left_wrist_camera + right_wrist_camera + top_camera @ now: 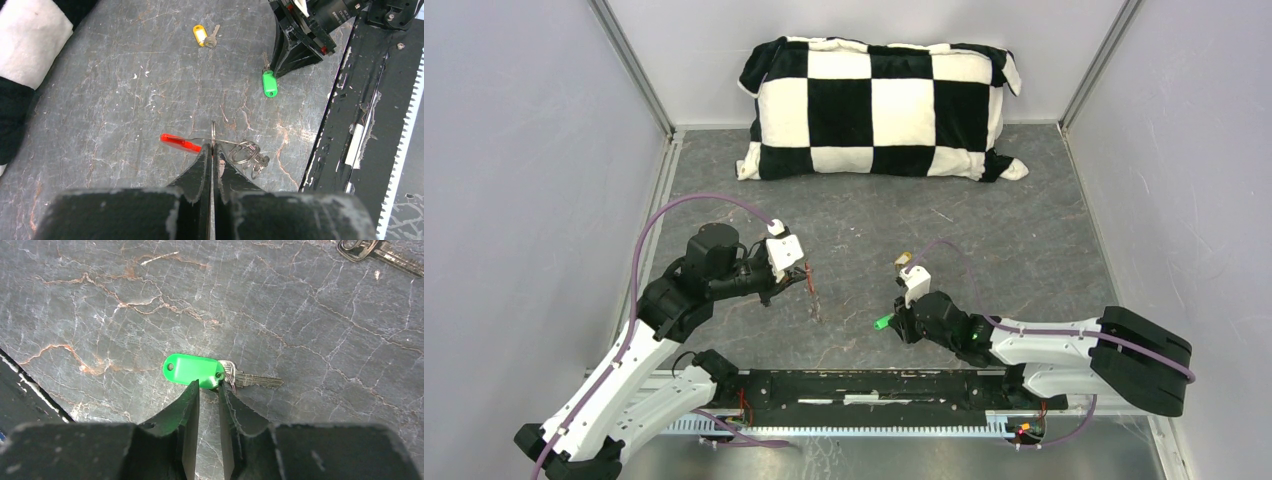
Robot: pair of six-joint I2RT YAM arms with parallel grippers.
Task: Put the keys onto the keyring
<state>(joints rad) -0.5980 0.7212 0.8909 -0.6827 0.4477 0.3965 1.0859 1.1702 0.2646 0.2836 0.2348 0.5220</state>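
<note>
The left claw (pixel 212 149) was shut tight on the keyring (pixel 245 152), but no key was on it yet: the right claw (pixel 207 385) stood a little open at the green key (pixel 192 369) on the bench (pixel 125 90), and the yellow key (pixel 202 36) lay farther off.

High rear overview; two close wrist views

We note: left arm (pixel 639 350) raised, elbow bent, left gripper (pixel 213 150) clamped on keyring (pixel 213 131). Right arm (pixel 1044 335) stretched low, right gripper (pixel 209 386) angled down, jaws narrowly apart.
</note>
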